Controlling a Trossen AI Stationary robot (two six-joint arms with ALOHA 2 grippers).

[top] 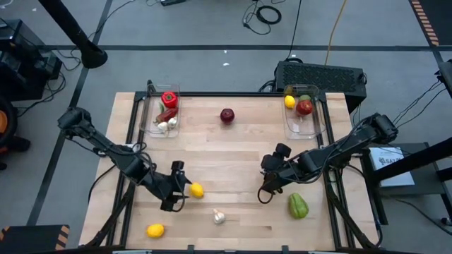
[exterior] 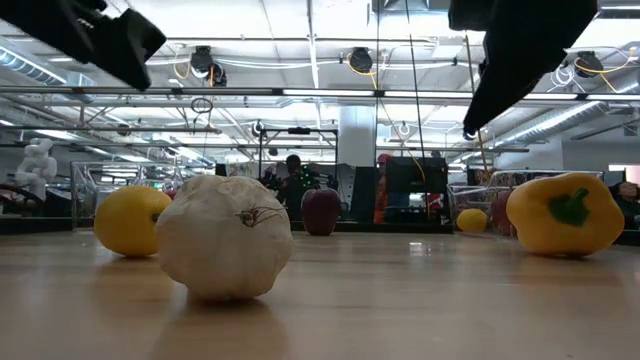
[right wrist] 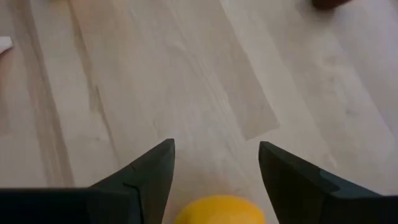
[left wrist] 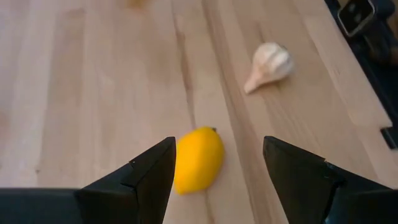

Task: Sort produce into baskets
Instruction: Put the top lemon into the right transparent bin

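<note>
left pincer (left wrist: 214, 177): fingers apart, well above worktop (top: 233, 159), lemon (left wrist: 198, 158) below and ahead of them, not clamped | right pincer (right wrist: 214, 180): fingers apart, holds nothing, yellow pepper (right wrist: 219, 210) just under it | garlic (left wrist: 269, 65) ahead of left pincer | apple (top: 227, 115) far ahead, between both baskets (top: 150, 120)

Bare table (top: 233, 159) lies between the arms; garlic (top: 219, 217) sits near the lemon (top: 196, 190).
</note>
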